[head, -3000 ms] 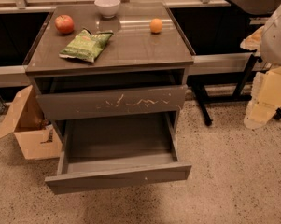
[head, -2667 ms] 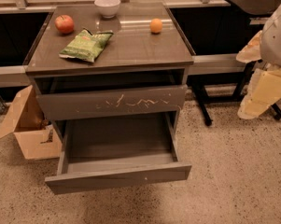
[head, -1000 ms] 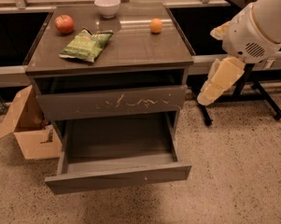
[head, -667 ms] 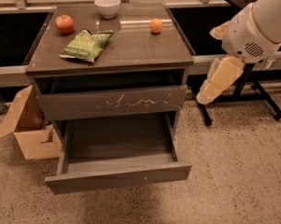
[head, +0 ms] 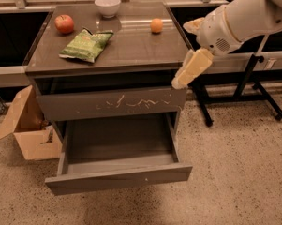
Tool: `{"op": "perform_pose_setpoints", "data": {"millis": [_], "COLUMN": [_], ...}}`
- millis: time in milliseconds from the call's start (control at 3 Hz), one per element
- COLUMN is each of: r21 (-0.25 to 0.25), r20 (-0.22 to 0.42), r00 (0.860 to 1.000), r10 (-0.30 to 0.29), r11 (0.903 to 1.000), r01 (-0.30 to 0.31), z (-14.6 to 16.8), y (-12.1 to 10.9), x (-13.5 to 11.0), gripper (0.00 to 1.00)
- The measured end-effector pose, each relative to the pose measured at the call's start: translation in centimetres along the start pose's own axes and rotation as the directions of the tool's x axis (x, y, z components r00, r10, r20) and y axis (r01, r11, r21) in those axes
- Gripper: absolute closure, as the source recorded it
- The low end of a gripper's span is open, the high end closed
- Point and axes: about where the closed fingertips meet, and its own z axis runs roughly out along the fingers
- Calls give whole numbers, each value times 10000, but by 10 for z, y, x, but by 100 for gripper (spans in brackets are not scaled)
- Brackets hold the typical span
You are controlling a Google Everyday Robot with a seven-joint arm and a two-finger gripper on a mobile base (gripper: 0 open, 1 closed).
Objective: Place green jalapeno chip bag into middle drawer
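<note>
The green jalapeno chip bag (head: 86, 45) lies flat on the left part of the cabinet top (head: 131, 48). The middle drawer (head: 118, 176) is pulled out and shows nothing inside; its smooth grey front faces me. My gripper (head: 191, 69) hangs at the cabinet's front right corner, above the top edge. It is well to the right of the bag and holds nothing that I can see. The white arm (head: 246, 15) reaches in from the upper right.
A red apple (head: 64, 23), a white bowl (head: 107, 6) and an orange (head: 156, 25) sit on the cabinet top. The scratched drawer front (head: 112, 104) above is closed. A cardboard box (head: 28, 130) stands at the left. A black stand (head: 246, 86) is at the right.
The arm and gripper have moved left from the right edge of view to the cabinet's front right corner. The bag and the drawers have not moved.
</note>
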Motion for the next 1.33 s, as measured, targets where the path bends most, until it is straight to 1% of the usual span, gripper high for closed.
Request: {"op": "perform_pose_setpoints", "data": {"millis": [333,667,1000,1333], "r21": [-284,-708,-688,-590], "r20": [1163,1934,1974,2166], "r00": [9931,9811,9803,9761], "r10": [-125,58,75,170], "r11": [9995,9975,9976,9982], "r01": [159,81,62,-42], "z": [46,94,100,129], "y": [-25,-38,-41,-58], "x": [-26,-54,-55,-57], "gripper": [0,0,0,0]}}
